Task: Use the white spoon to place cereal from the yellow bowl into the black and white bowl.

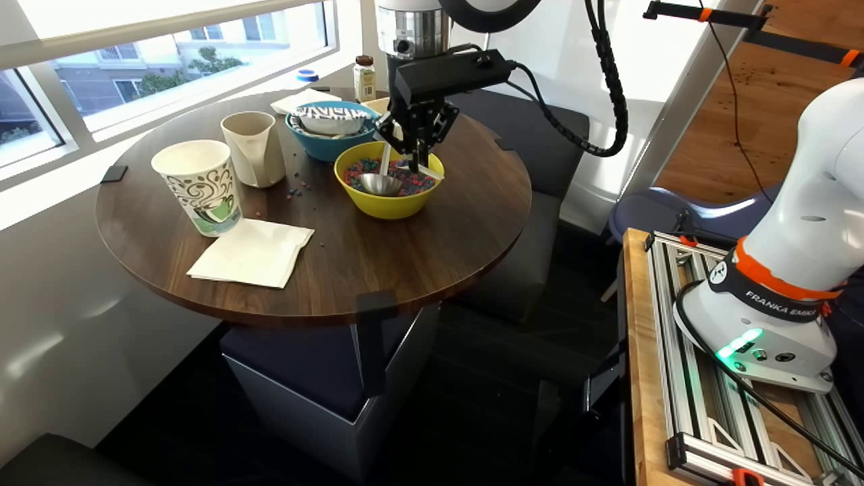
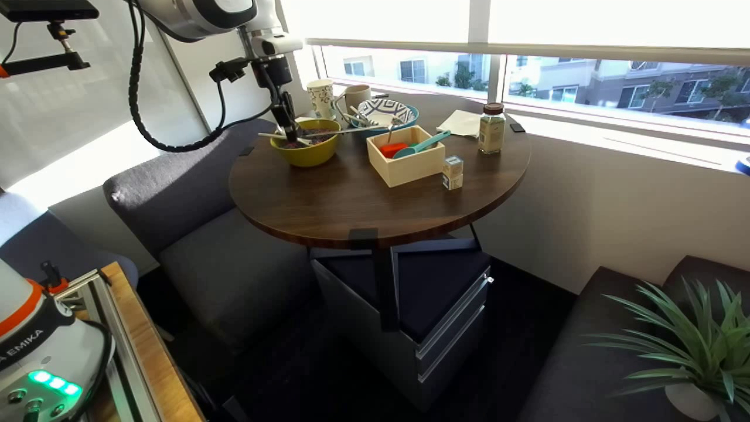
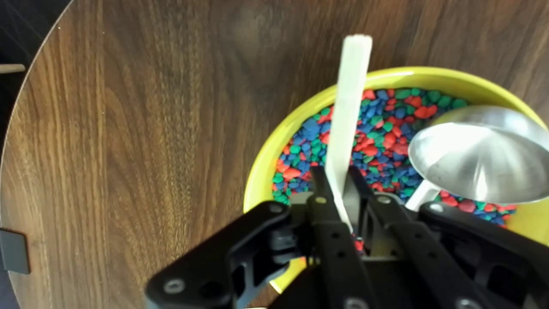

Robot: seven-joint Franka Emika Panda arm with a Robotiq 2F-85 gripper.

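The yellow bowl [image 1: 388,208] stands on the round table and also shows in an exterior view [image 2: 307,156]. It holds the cereal [image 3: 388,139], small red, blue and green bits. My gripper [image 3: 336,174] points down into this bowl, its fingertips at the cereal; it also shows in both exterior views [image 1: 416,162] [image 2: 291,136]. It appears shut on the handle of the white spoon [image 3: 348,98], which lies across the cereal and over the rim; its scoop end is hidden. The black and white bowl [image 1: 332,125] sits inside a blue bowl behind, also in an exterior view [image 2: 384,111].
A metal ladle [image 3: 480,159] lies in the yellow bowl beside the gripper. Around the bowls stand the blue bowl [image 1: 331,145], a paper cup [image 1: 202,192], a beige pitcher [image 1: 255,152], a napkin [image 1: 250,255], a wooden box [image 2: 405,167] and a jar [image 2: 492,129].
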